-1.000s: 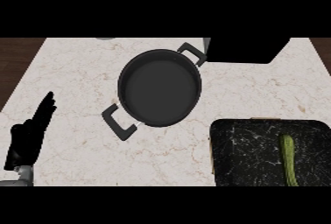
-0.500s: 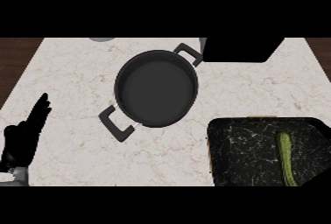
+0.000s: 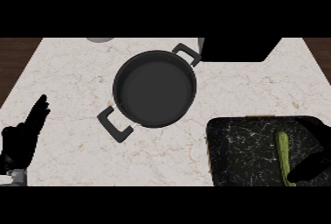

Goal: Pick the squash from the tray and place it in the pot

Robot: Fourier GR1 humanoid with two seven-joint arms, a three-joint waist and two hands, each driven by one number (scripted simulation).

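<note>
Squash [image 3: 283,153] lying lengthwise on dark marbled tray [image 3: 242,153] at lower right of head view, long green body running top to bottom, in right half of tray. Not in pot.

Pot [image 3: 154,88] black, round, nothing inside, sitting on pale marble counter [image 3: 71,74] up and left of tray, well apart from squash. Two handles: one pointing to upper right, one to lower left. Lower rim near tray's top left corner, not touching it.

Right hand [image 3: 311,167] entering at lower right corner over tray, black shape right beside lower end of squash (overlaps tip, contact hard to judge). Fingers not separable against dark tray, so open or closed: cannot tell. Another dark curve along tray's right edge above it, unclear whether arm or tray rim.

Left hand [image 3: 24,135] at left edge over counter, fingers straight and pointing up, released, holding nothing, resting. Grey forearm end just visible under it at lower left corner.

Black box-like object [image 3: 236,49] at top edge, just right of pot's upper handle. Small grey item [image 3: 98,39] at top edge left of pot, mostly cut off. Brown strips of surface beyond counter at far left and far right top corners.
</note>
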